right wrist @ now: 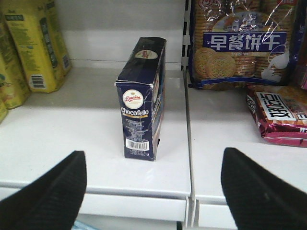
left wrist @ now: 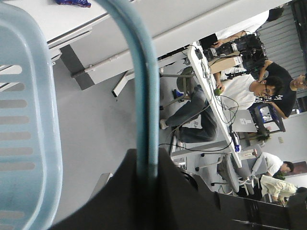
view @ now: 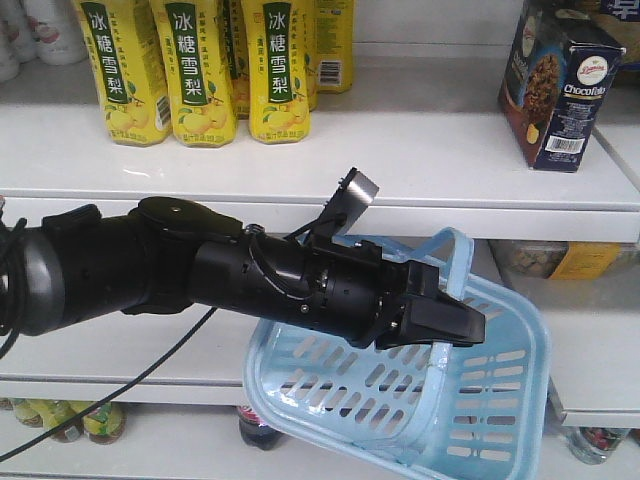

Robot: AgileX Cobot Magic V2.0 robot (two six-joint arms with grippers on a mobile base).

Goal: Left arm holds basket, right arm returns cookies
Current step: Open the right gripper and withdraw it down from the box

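The thick black left arm (view: 250,275) reaches in from the left. My left gripper (view: 440,320) is shut on a loop handle (left wrist: 146,96) of the light blue basket (view: 400,410), which hangs tilted below the shelf edge. The left wrist view shows that handle clamped between the dark jaws of the left gripper (left wrist: 147,167), with the basket's slotted wall (left wrist: 29,120) at left. The navy Chocofello cookies box (right wrist: 141,120) stands upright on the white shelf (right wrist: 96,143); it also shows at top right (view: 565,90). My right gripper (right wrist: 153,165) is open, short of the box, holding nothing.
Yellow drink cartons (view: 190,70) stand on the shelf left of the cookies (right wrist: 33,52). Biscuit bags (right wrist: 240,43) and a red packet (right wrist: 280,117) lie right of a shelf divider (right wrist: 187,120). A few items sit on the lower shelves. People (left wrist: 240,91) sit at desks behind.
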